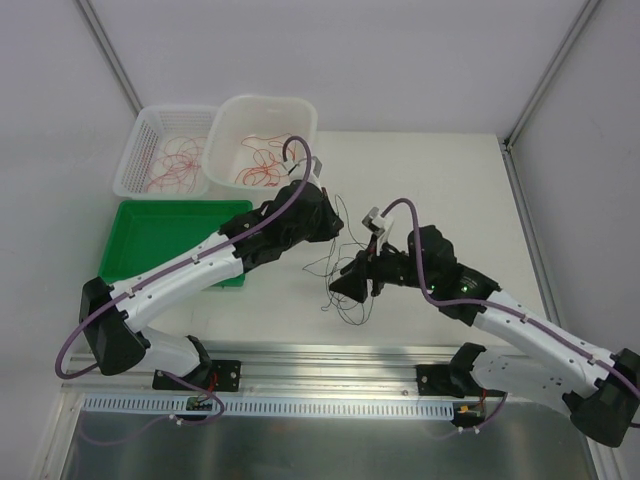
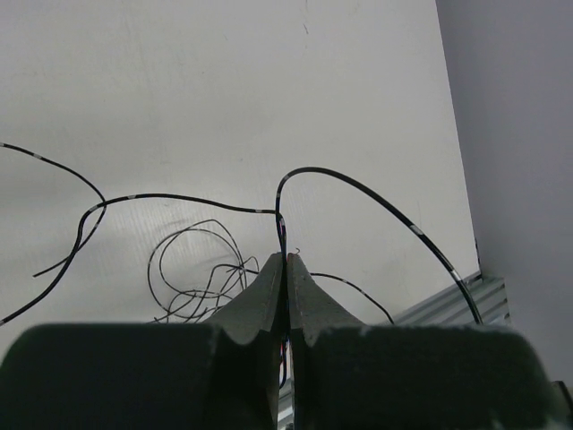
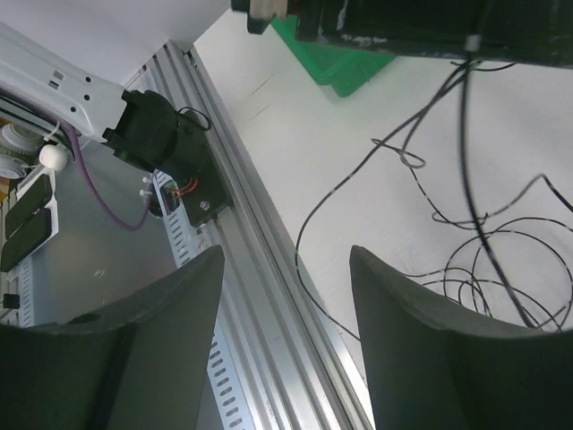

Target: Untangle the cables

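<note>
A tangle of thin black cables (image 1: 345, 285) lies on the white table between the two arms. My left gripper (image 1: 335, 225) is shut on a black cable (image 2: 358, 188) that arcs up from its closed tips (image 2: 286, 260); more black loops (image 2: 192, 269) lie below. My right gripper (image 1: 345, 285) is open and empty just above the tangle, its fingers (image 3: 407, 305) spread over the middle of the table. Black cables (image 3: 466, 233) lie to the right of them. Red and orange cables (image 1: 262, 165) lie in the two white containers at the back left.
A white slotted basket (image 1: 140, 160) and a white tub (image 1: 235, 120) stand at the back left. A green tray (image 1: 165, 235) lies in front of them under my left arm. An aluminium rail (image 1: 330, 355) runs along the near edge.
</note>
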You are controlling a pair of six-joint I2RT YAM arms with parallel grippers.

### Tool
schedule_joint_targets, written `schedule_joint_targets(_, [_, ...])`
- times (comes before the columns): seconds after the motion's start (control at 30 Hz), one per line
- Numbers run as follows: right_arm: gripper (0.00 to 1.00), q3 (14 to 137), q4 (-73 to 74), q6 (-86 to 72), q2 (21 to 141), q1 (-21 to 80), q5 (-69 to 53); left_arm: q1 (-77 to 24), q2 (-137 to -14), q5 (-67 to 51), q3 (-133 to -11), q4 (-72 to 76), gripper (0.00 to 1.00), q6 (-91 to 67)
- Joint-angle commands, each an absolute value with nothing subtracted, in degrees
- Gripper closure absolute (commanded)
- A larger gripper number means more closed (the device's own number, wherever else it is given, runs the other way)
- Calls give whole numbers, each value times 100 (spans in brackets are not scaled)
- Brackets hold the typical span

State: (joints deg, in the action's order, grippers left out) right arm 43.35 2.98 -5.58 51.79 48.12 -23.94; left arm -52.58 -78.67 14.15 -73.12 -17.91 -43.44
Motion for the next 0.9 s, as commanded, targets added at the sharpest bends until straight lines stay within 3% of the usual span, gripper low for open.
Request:
schedule_joint_targets(0.0, [38, 4351, -421, -545, 5474, 5062, -2137, -5326, -7691, 1687, -7181, -1731, 100, -4684])
schedule_joint_targets(0.4, [44, 4421, -887, -396, 6512, 5405, -1802, -5326, -7207, 2118, -6759, -1731, 100, -5238])
schedule_joint_targets(0.5, [55, 4438, -932, -404, 6645, 5449, -1802, -5326, -7093, 2180, -6689, -1731, 100, -5230])
schedule_joint_targets(0.6, [80, 4491, -774, -378, 6461, 5467, -1741, -5326, -7005, 2259, -6575, -1731, 100, -5159])
schedule_joint_targets(0.63, [91, 4526, -669, -361, 6364, 5458, -1697, -5326, -6987, 2285, -6522, -1731, 98, -5159])
schedule_joint_targets(0.7, [99, 4702, -186, -220, 6066, 5467, -1442, -5326, -6917, 2294, -6338, -1731, 93, -5116])
schedule_joint_targets(0.8, [99, 5061, 701, 104, 5767, 5458, -952, -5317, -6829, 2303, -6109, -1723, 82, -4993])
schedule_joint_targets(0.83, [99, 5149, 912, 175, 5740, 5458, -836, -5317, -6759, 2311, -6056, -1714, 71, -4949])
schedule_joint_targets(0.87, [99, 5237, 1306, 237, 5704, 5449, -731, -5317, -6698, 2320, -5943, -1714, 66, -4905])
